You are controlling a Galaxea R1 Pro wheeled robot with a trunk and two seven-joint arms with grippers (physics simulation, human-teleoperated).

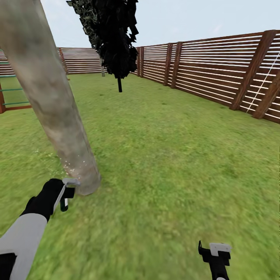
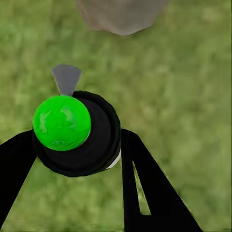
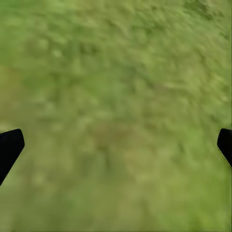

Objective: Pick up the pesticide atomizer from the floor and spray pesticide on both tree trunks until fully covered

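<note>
A thick, mottled beige-grey tree trunk [image 1: 46,93] rises slanting at the left, and its foot [image 2: 121,14] meets the grass. My left gripper [image 1: 58,192] is shut on the pesticide atomizer [image 1: 69,182], held low just beside the trunk's base. In the left wrist view the atomizer [image 2: 72,130] is a black round body with a bright green knob, its grey nozzle pointing at the trunk, with my black fingers [image 2: 145,183] on either side. Fine white pesticide specks [image 1: 72,165] dot the lowest part of the trunk. My right gripper [image 1: 216,251] hangs open over bare grass [image 3: 116,96].
A near-black column-shaped tree [image 1: 112,39] stands further back in the middle. The brown slat fence [image 1: 217,74] runs along the right and the far side. A green-railed frame [image 1: 11,89] stands at the far left. Open lawn [image 1: 167,155] spreads to the right of the trunk.
</note>
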